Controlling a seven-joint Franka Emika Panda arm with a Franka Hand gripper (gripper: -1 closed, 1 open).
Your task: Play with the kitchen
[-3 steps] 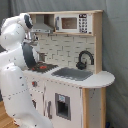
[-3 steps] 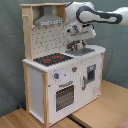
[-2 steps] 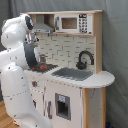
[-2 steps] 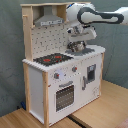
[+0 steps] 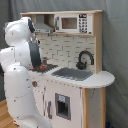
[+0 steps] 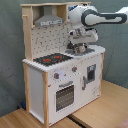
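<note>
I see the kitchen (image 6: 60, 75) standing on a wood floor (image 6: 105, 107) w/ a grey curtain (image 6: 10, 60) behind it. My arm (image 6: 97, 19) reaches in over the worktop from the second exterior view's right. The gripper (image 6: 76, 46) hangs to the left of the sink (image 5: 72, 74) and the black faucet (image 5: 84, 59) in the first exterior view. Can't tell if the fingers are apart or together. The stovetop (image 6: 52, 59) w/ its red rings sits just beside the sink. The grey hood (image 6: 49, 21) is up top. The oven door (image 6: 65, 96) is shut. In the first exterior view a toy microwave (image 5: 72, 23) sits on the top shelf.
</note>
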